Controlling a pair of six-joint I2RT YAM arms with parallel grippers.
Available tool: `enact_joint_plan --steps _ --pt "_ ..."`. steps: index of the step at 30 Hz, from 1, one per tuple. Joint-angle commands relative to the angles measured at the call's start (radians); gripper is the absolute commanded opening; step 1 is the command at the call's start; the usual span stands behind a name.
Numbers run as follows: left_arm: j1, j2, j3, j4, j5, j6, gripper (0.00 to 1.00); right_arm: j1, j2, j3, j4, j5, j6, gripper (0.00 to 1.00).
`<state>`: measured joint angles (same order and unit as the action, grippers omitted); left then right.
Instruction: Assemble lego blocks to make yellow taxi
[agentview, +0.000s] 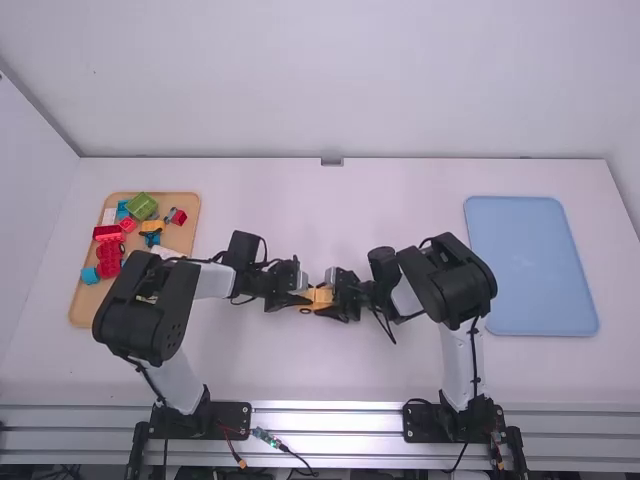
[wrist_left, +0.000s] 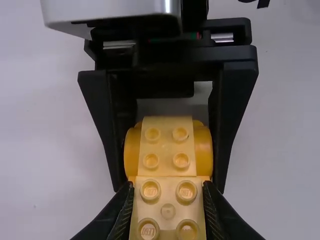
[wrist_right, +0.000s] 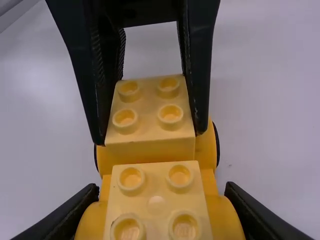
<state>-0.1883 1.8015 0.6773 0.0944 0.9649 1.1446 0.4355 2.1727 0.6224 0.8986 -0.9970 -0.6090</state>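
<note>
White table (agentview: 330, 210), left tool (agentview: 303, 298) clamped on yellow block (wrist_right: 149, 150), right tool (agentview: 325, 303) gripping taxi base (wrist_right: 220, 216)

Smooth plast. blks (wrist_right: 150, 150), matt tbl. (agentview: 330, 205)

open tabletop (agentview: 380, 200) beyond the obstructing right arm (agentview: 447, 285)

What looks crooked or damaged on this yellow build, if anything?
Nothing stands out. The higher block in the left gripper lines up with the lower block, without visible damage, and the right gripper holds the yellow base by its rounded sides. I can't tell whether the higher block is fully seated.
</note>
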Motion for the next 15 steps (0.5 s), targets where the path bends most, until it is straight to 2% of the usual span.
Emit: enact_joint_plan --steps 1,15 --pt "-0.015 -0.014 -0.014 -0.005 0.054 0.015 0.02 -0.003 0.002 0.021 0.003 -0.005 0.003 0.34" --pt "-0.015 -0.014 -0.014 -0.001 0.046 0.013 0.02 0.03 0.002 0.032 0.006 0.011 0.003 0.33"
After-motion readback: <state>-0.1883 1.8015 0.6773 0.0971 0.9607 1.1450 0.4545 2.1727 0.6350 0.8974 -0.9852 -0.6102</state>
